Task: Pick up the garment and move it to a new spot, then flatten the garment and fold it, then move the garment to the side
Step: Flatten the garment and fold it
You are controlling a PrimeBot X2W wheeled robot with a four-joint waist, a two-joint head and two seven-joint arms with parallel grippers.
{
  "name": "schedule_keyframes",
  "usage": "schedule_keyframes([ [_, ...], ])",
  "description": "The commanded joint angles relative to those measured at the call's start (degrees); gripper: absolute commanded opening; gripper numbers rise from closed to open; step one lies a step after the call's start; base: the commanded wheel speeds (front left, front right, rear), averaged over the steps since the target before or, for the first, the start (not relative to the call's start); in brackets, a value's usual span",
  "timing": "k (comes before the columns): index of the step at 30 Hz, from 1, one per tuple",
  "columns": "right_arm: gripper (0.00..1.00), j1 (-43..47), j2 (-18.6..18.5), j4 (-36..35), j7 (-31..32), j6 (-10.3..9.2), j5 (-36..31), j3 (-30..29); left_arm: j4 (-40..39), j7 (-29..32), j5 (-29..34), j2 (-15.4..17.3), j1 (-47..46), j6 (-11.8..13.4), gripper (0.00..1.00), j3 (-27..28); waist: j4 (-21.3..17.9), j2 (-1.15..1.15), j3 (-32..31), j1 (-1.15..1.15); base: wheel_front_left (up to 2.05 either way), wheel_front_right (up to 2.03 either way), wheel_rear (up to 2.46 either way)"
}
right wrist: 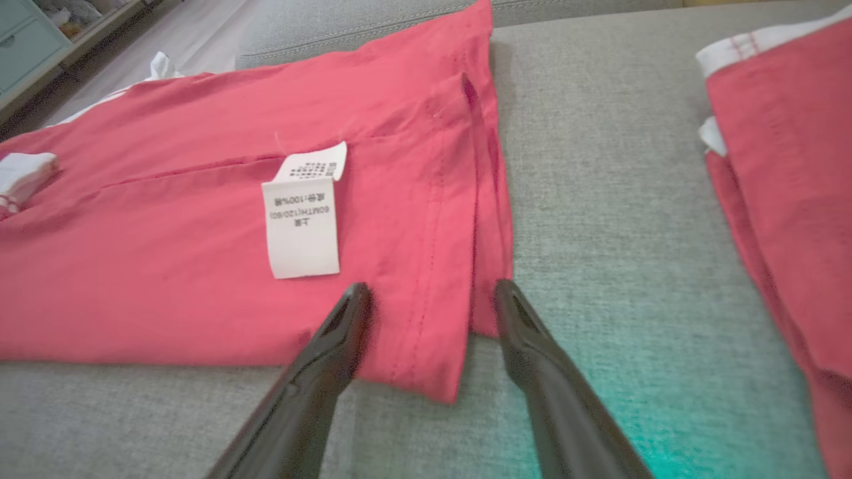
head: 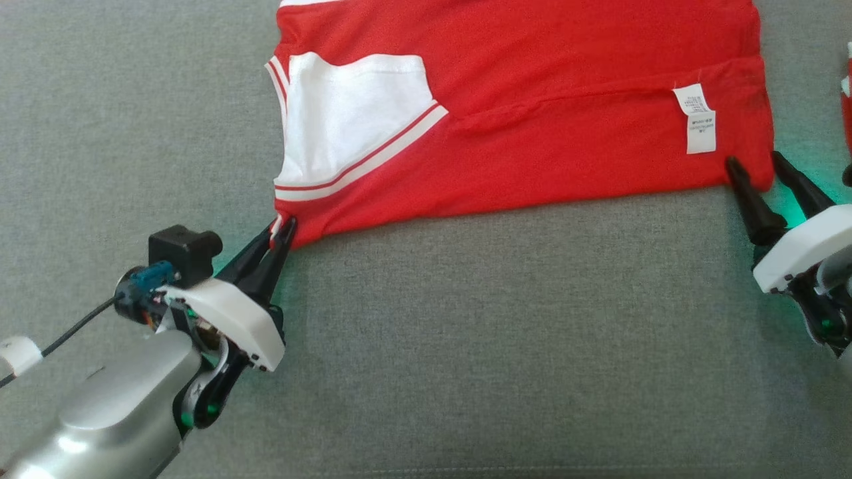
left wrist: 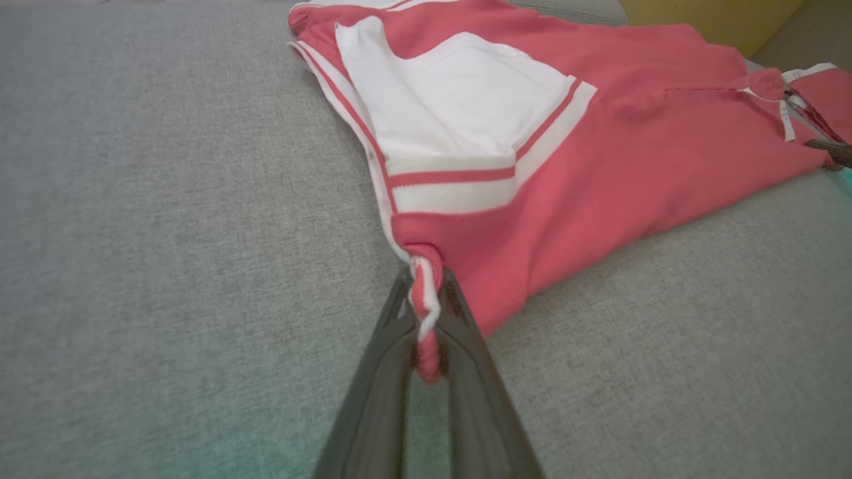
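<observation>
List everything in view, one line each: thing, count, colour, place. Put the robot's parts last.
garment: one, red with a white panel, spread on the cushion
label: one, white, on the garment near its right edge
second garment: one, red with white trim, at the cushion's far right
cushion: one, grey, beneath both garments
drawers: one unit, teal, background of the right wrist view
left gripper: one, dark fingers, shut on the garment's near left corner
right gripper: one, dark fingers, open at the garment's near right corner
</observation>
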Motion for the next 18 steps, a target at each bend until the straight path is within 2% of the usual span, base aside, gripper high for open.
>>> schedule_keyframes([
  [1,0.22,0.6,-1.1,0.2,0.1,0.39,-0.7,0.8,-1.2,-0.5,0.6,2.7,-1.0,-0.1,0.0,1.8,0.1,0.0,-0.2,0.0,0.0,0.0,0.0],
  [2,0.0,0.5,-0.8,0.7,0.1,0.39,-1.0,0.9,-1.2,-0.6,0.6,2.7,-1.1,-0.1,0.0,1.9,0.2,0.0,-0.3,0.0,0.0,0.0,0.0],
  [6,0.0,0.8,-1.2,1.8,-1.0,0.39,-1.4,1.3,-1.3,-0.9,0.8,2.8,-1.2,-0.7,0.0,1.7,0.7,0.0,-1.4,0.0,0.0,0.0,0.0],
  [11,0.0,4.3,-3.8,1.3,-2.3,0.39,-1.7,2.1,-1.7,-1.8,0.7,2.8,0.1,-1.9,0.0,1.0,0.8,0.0,-4.1,0.0,0.0,0.0,0.0],
  [18,0.0,12.7,-7.5,-3.6,-3.3,0.39,-0.6,2.0,-4.0,-2.8,-0.6,4.8,6.5,-2.3,0.0,-0.8,-0.3,0.0,-8.5,0.0,0.0,0.0,0.0],
])
